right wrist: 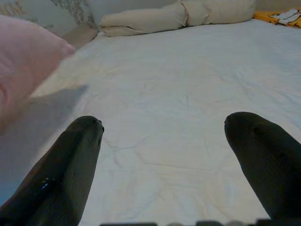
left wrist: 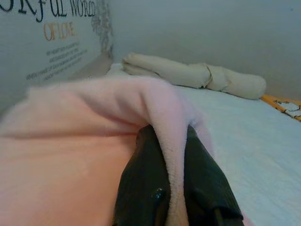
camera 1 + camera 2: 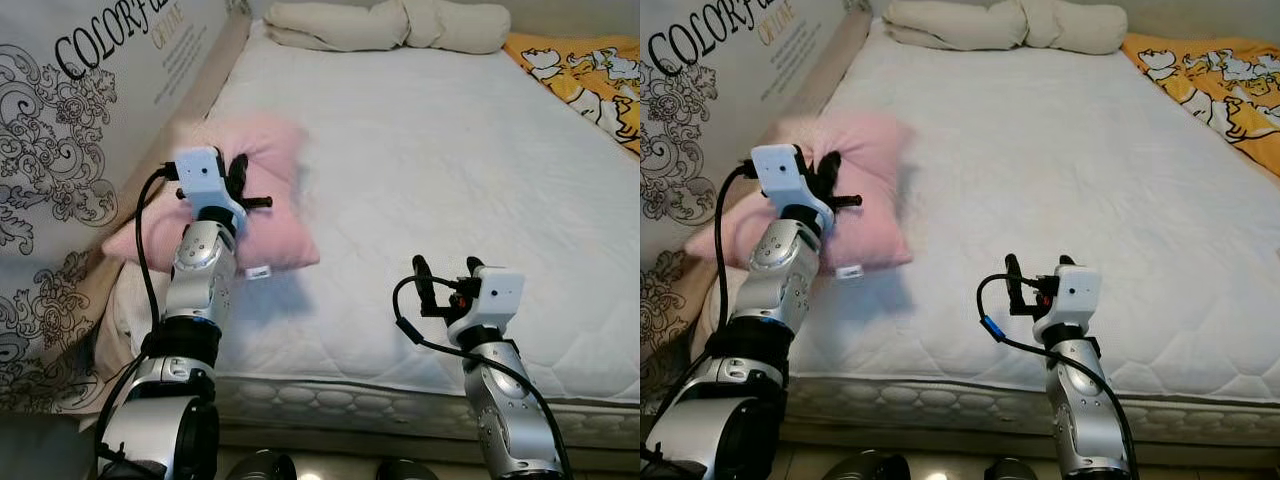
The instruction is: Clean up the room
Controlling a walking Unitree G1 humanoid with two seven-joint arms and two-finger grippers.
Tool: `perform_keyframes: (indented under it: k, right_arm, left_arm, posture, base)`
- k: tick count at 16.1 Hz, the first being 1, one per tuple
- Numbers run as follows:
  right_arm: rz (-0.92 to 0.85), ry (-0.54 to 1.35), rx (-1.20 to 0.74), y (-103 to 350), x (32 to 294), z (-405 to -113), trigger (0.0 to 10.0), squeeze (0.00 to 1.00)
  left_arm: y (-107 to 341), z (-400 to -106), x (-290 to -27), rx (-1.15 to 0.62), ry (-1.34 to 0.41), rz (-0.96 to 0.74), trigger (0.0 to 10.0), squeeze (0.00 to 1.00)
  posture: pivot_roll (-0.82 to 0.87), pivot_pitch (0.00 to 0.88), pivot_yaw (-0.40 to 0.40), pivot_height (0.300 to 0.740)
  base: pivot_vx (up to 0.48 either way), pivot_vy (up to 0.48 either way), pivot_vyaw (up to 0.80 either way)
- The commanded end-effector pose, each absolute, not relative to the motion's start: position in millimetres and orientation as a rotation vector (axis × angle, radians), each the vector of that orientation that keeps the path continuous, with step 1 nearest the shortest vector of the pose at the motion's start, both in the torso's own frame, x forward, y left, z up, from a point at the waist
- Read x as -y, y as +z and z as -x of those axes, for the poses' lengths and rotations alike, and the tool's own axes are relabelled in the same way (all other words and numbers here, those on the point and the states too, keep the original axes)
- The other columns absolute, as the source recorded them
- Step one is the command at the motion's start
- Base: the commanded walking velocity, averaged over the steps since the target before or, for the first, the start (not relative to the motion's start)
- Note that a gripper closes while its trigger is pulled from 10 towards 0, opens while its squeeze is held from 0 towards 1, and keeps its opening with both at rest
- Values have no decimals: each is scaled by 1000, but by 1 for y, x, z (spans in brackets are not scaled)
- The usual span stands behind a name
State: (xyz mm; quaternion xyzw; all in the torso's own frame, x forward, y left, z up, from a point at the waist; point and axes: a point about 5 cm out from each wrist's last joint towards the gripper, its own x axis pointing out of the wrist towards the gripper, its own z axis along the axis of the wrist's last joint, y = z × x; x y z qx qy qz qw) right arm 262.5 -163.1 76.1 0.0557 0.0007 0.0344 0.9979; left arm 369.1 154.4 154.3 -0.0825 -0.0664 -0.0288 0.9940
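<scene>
head stereo pair: high, facing forward-down over bed (image 3: 430, 150). wrist cameras: low, close along the tool fingers, both facing the beige bolster (image 1: 178, 16) at the bed's head.

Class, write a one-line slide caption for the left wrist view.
Left gripper pinches a fold of the pink pillow above the white mattress.
</scene>
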Motion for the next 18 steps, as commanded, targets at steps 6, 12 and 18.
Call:
perform_keyframes:
  k: [6,12,18]
  right_arm:
    - [-91,51,21,79,169,-265,10000,180]
    - [-79,69,2,76,170,-256,10000,184]
    - [-84,43,2,72,170,-235,10000,192]
  left_arm:
    - [129,-357,-162,104,-34,81,0,0]
    - [115,-370,-164,-19,19,52,0,0]
    - [192,-408,-160,111,16,105,0,0]
  posture:
    - [-93,0,18,736]
    - [-127,0,-4,736]
    - [-186,1,37,736]
  base:
    - [0,0,0]
    - [0,0,0]
    - [0,0,0]
